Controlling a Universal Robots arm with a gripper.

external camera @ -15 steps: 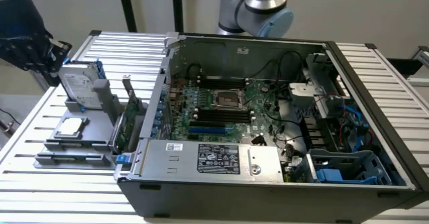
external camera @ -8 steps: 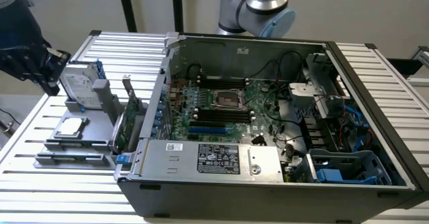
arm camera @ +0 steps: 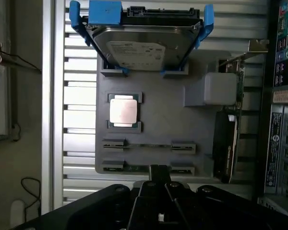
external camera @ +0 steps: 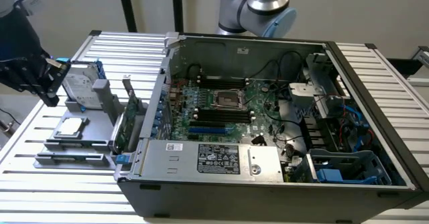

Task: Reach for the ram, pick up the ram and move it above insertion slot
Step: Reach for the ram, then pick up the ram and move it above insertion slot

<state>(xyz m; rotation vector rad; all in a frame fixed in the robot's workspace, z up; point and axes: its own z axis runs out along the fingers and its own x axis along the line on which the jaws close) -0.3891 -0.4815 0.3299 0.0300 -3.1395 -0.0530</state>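
You had the computer case (external camera: 221,196) on the counter (external camera: 60,194); the tray (external camera: 94,129) sat beside it at the exterior view's left, carrying the hard drive (external camera: 80,86), processor (external camera: 70,127) and ram (arm camera: 134,168).

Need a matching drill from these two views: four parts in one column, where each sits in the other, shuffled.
Things:
1. hard drive
2. processor
3. ram
4. insertion slot

Places:
A. on the motherboard inside the open case
B. on edge between two grey clips on the tray
C. flat in a square pocket of the tray
D. in a blue carrier at the tray's end

Pairs: 1-D, 2-C, 3-B, 4-A
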